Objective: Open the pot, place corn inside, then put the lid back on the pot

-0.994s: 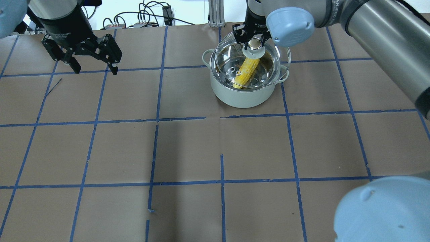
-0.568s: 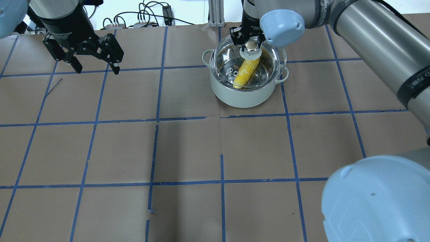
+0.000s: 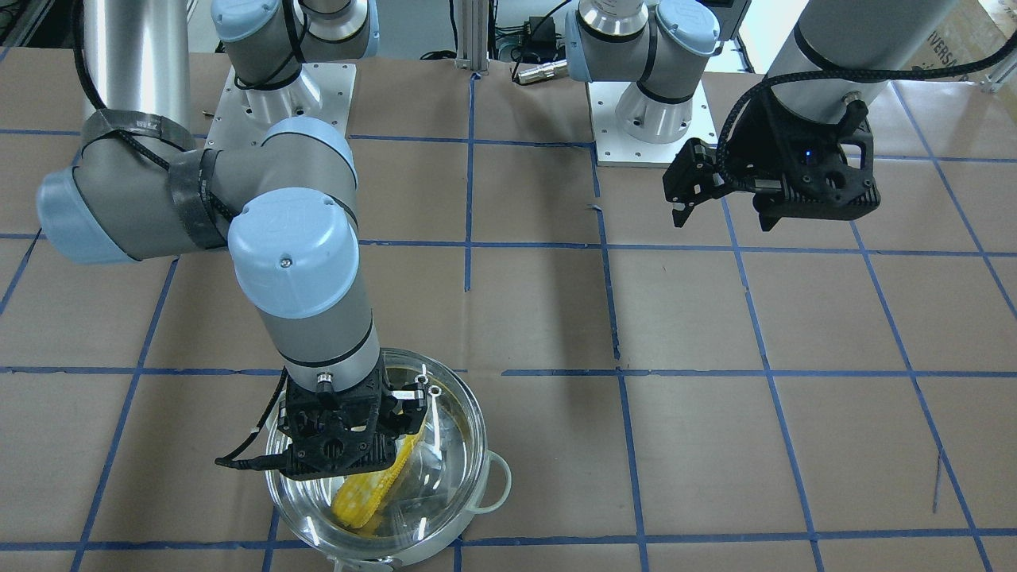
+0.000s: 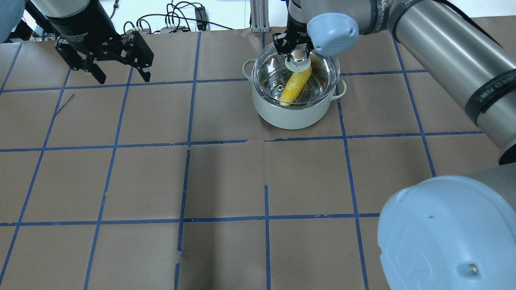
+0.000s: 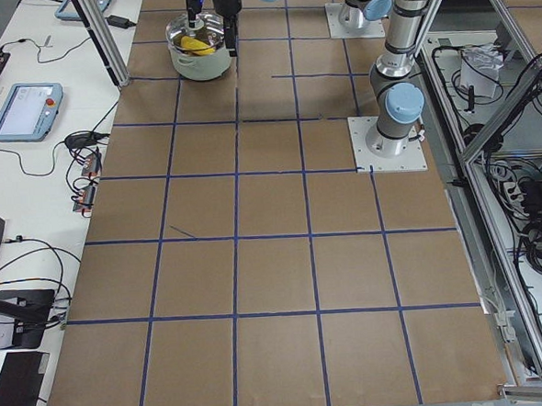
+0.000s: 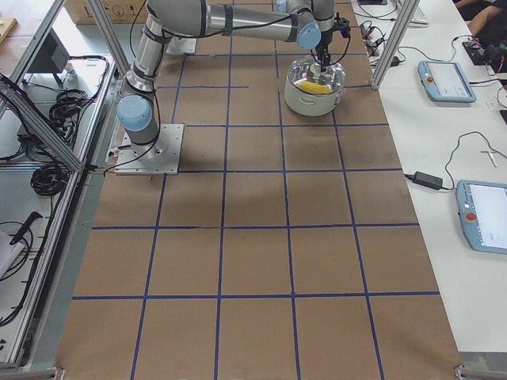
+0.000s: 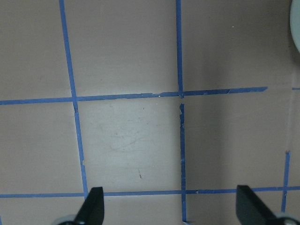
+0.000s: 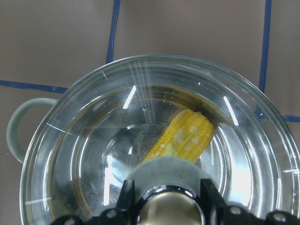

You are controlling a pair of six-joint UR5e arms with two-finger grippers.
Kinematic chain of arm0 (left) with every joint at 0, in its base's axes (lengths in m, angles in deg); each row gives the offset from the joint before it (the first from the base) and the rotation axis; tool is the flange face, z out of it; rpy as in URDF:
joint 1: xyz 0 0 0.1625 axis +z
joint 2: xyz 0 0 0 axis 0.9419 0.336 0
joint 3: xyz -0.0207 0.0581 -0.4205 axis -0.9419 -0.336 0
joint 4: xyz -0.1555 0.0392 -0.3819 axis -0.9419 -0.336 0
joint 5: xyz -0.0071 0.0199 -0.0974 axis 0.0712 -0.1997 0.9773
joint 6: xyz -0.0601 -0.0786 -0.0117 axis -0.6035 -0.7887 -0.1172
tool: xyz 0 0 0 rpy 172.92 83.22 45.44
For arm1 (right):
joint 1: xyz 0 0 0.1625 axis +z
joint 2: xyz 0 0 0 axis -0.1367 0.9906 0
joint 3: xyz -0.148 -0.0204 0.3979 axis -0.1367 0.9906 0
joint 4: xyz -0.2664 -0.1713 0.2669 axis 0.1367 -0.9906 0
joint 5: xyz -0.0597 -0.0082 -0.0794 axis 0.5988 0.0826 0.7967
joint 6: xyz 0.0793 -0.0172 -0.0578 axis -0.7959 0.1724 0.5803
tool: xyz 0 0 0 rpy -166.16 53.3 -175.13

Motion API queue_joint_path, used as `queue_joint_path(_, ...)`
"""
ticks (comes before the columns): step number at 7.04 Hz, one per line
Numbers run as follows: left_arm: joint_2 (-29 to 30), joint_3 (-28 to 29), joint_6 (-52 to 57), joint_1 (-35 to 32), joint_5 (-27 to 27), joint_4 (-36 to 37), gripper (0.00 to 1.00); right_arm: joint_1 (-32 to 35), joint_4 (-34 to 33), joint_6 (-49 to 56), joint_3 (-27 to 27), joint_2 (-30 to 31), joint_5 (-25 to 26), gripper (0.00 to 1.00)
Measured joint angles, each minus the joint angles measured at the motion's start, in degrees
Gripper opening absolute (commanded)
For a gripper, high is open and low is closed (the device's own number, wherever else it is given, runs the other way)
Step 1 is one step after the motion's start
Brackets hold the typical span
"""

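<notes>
- A round whitish pot [image 4: 294,117] with pale grey-green loop handles is stood on the brown paper-covered table [image 4: 225,181], on the far side.
- A tapered bright yellow corn cob [image 4: 295,83] is seen lying slanted inside the pot.
- A clear glass domed lid [image 4: 322,76] is held over the pot mouth; full seating cannot be told.
- Its cream-metallic knob [image 8: 168,211] is pinched by the right gripper [image 4: 298,52].
- The left gripper [image 4: 123,76] is spread wide with nothing held, well apart from the pot.

Near the bench's operator-side edge, the pot [image 3: 421,552] is cut off by the frontal view's lower border. The right gripper [image 8: 168,200] body hides the lid [image 3: 457,413] knob there. Corn [image 5: 197,48] detail is too small from either bench end.
</notes>
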Motion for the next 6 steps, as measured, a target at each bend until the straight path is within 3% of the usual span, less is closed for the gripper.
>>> queue_joint_path(6, -1.4, -0.1, 0.1, 0.4, 0.1, 0.1, 1.00, 0.3, -1.0, 0.2, -0.5, -0.5, -0.1, 0.13)
